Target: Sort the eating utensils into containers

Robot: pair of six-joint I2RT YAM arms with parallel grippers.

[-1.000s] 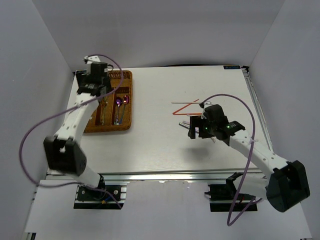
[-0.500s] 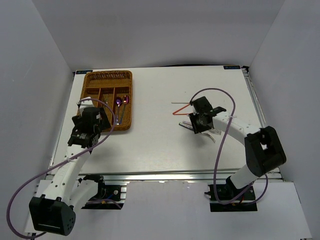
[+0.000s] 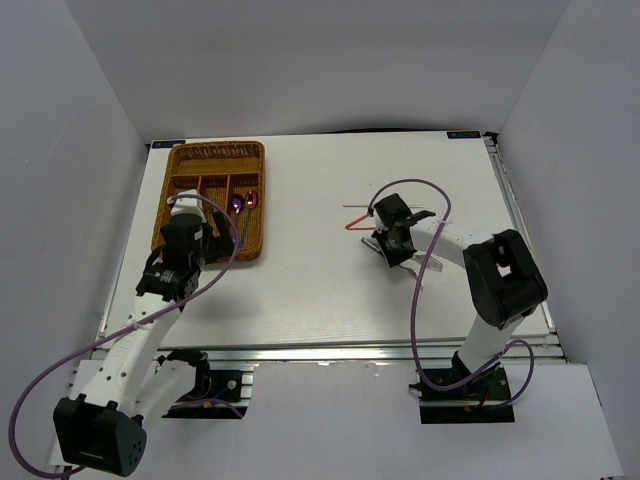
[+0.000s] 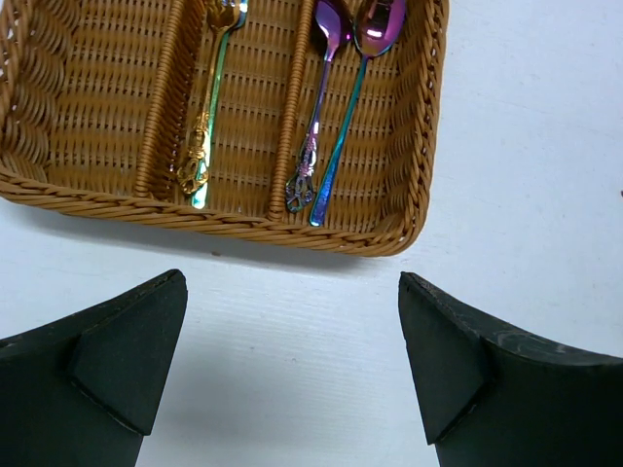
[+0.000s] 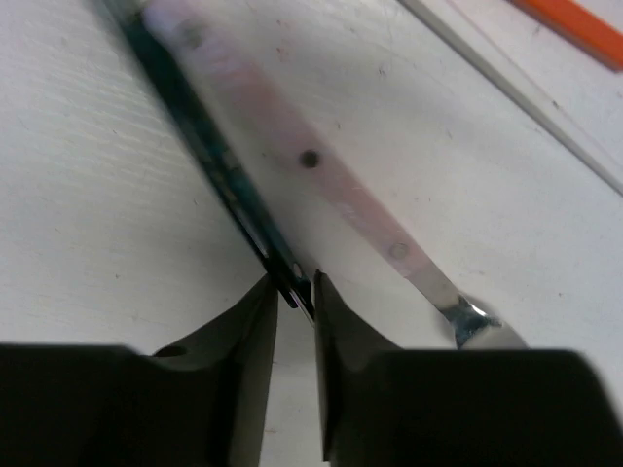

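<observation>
Dark slim utensil (image 5: 224, 185) lies on the worktop (image 3: 320, 290) at about 3 o'clock from centre. The right pincer (image 5: 294, 297) is pinching its handle, fingers closed in on both sides. A silver utensil (image 5: 341, 209) lies alongside, just beside or touching it – can't tell which. The red chopstick (image 3: 370, 215) and white chopstick (image 3: 355, 206) sit at 11 o'clock of that pincer, flat on the worktop. The wicker tray (image 3: 263, 200) is at 10 o'clock on the worktop, with two purple spoons (image 4: 336, 107) in the right long slot and a gold utensil (image 4: 209, 107) in the middle one. The left pincer (image 4: 292, 282) is spread wide and holds nothing – it hangs over bare worktop at the tray's 6 o'clock edge.
</observation>
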